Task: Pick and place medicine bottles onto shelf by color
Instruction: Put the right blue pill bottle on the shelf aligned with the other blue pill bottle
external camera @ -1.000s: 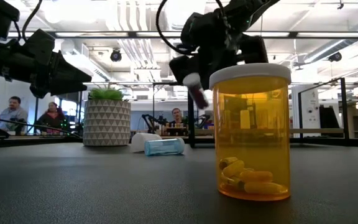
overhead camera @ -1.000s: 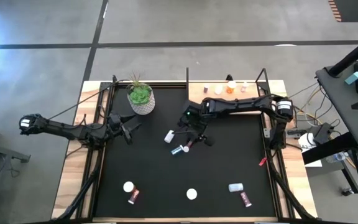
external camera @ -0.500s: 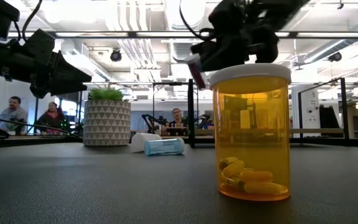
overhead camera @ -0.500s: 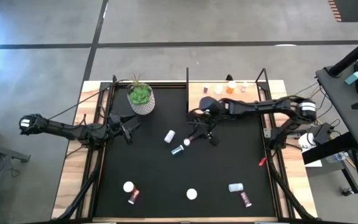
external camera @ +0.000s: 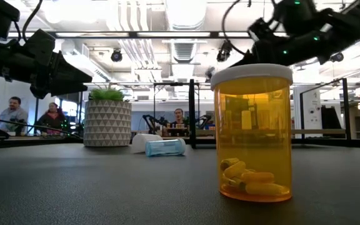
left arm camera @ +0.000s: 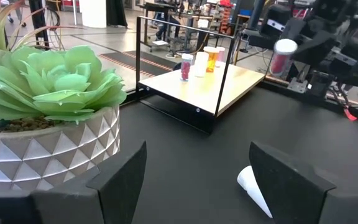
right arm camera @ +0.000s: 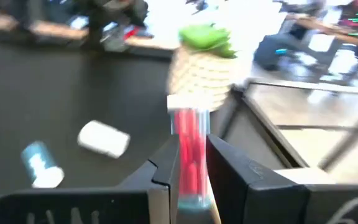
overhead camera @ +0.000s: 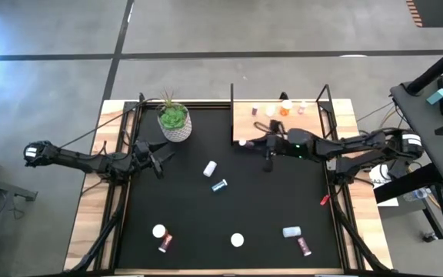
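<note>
My right gripper [overhead camera: 249,144] is shut on a pink medicine bottle [right arm camera: 191,155] with a white cap [left arm camera: 286,46]. It holds the bottle above the mat, just off the near left corner of the shelf [overhead camera: 279,121]. The shelf is a light-wood board at the far edge, and several small bottles [overhead camera: 286,107] stand along its far side. More bottles lie or stand on the black mat: a white one [overhead camera: 210,168], a blue one [overhead camera: 219,185] and several near the front. My left gripper [left arm camera: 197,180] waits open at the left, beside the plant pot [overhead camera: 174,119]. My right gripper pinches the pink bottle's body [right arm camera: 190,165] between its two fingers [right arm camera: 160,180]. The fingers lie about level and come from the table's right. The bottle stands roughly upright in the hold, white cap up, lifted clear of the mat.
An orange pill bottle [external camera: 252,131] stands close before the low camera. The shelf's black posts [overhead camera: 231,115] rise at its ends. A white pot with a green plant stands at the far left of the mat [overhead camera: 183,208]. People sit in the room beyond the table.
My right gripper has carried the pink bottle from over the mat's middle toward the far edge, up to the shelf's near left corner. It has tipped from pointing down to about level and has rolled. The bottle stays in the hold, clear of the mat.
</note>
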Controlling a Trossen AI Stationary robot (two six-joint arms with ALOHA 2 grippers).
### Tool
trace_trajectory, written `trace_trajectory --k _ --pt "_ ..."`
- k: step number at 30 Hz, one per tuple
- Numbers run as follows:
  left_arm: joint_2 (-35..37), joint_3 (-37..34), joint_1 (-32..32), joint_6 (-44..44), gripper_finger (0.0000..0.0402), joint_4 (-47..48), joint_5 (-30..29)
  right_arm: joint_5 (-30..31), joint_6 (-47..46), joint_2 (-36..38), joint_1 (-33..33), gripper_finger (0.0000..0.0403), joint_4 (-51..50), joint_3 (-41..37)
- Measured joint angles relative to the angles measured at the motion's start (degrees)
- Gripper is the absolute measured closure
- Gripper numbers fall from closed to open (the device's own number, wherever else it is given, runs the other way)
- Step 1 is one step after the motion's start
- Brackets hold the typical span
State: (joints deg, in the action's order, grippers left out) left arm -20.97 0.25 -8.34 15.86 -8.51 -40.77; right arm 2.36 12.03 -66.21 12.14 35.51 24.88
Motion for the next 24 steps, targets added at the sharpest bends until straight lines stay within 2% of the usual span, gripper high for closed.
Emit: trace_trajectory --k 6,10,15,18,24 --pt "0.0 0.0 0.0 0.0 0.0132 0.0 0.0 11.1 -6.5 -0.1 0.0 0.0338 13.8 -7.6" --pt "0.0 0.0 0.0 0.0 0.0132 0.0 0.0 11.2 -7.5 -0.3 0.0 0.0338 14.2 -9.9" --pt "0.0 0.0 0.0 0.0 0.0132 0.0 0.0 11.3 -13.0 -0.2 -0.1 0.0337 12.7 -10.4" --pt "0.0 0.0 0.0 0.0 0.0132 0.0 0.0 11.7 -17.0 -0.2 0.2 0.0323 4.5 -7.8" --pt "0.0 0.0 0.0 0.0 0.0132 0.0 0.0 14.3 -23.3 -0.4 0.3 0.0267 -23.1 2.9"
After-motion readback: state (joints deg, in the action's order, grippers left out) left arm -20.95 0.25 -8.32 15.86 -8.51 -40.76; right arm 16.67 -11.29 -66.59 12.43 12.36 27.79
